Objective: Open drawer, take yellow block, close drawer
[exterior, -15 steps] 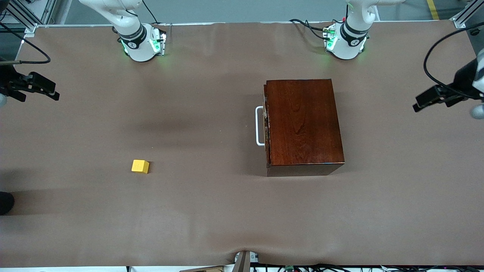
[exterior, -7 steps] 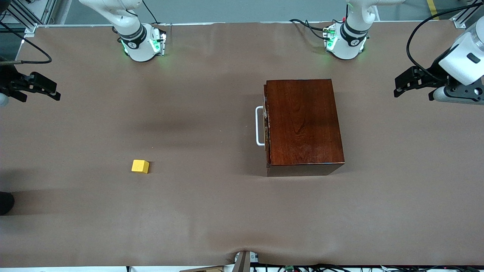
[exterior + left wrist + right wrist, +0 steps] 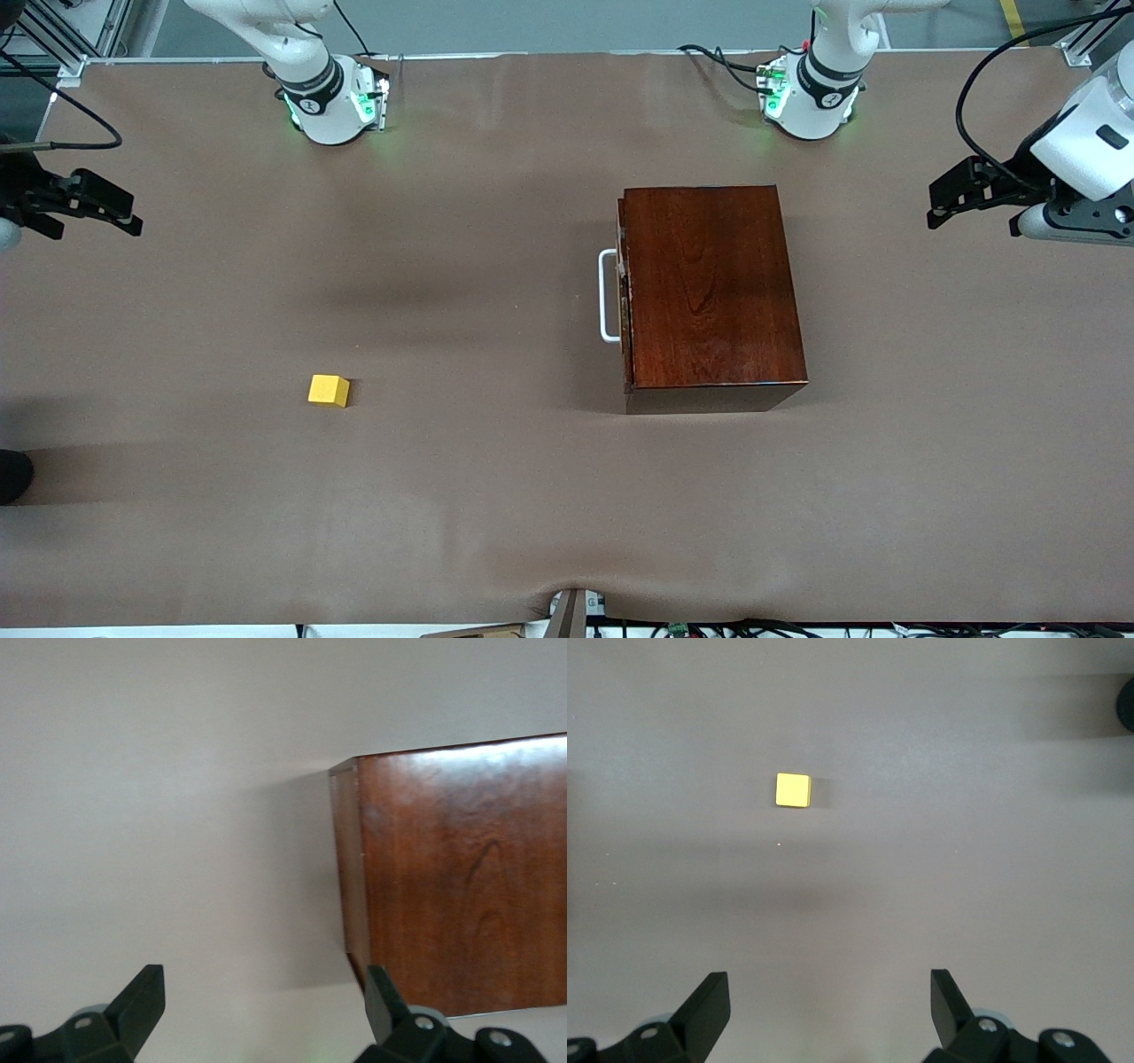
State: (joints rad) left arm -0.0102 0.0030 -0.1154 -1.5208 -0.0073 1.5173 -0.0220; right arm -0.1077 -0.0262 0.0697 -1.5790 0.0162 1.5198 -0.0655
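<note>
**Drawer shut, block out on the table, both grippers up and spread**

Front view. The wooden box sits toward my left arm's end of the table, its drawer pushed fully in, with the white handle facing my right arm's end. The yellow block lies on the bare table, well apart from the box, toward my right arm's end and a little nearer the front camera than the handle. My left gripper hangs over the table edge at my left arm's end, clear of the box. Against the picture half a second ago it has shifted only a trace; against the one a full second ago the change is large, since the wrist's white housing now shows where only the dark fingers did then. My right gripper hangs over the edge at my right arm's end and has barely changed across the three pictures; that arm waits. Box, drawer and block lie exactly as they did in both earlier pictures.

Left wrist view. My left fingers stand wide apart with nothing between them. The box shows its glossy top and one side wall; the handle is out of view here.

Right wrist view. My right fingers are also spread wide and hold nothing. The block rests alone on the table, well away from the fingertips.
</note>
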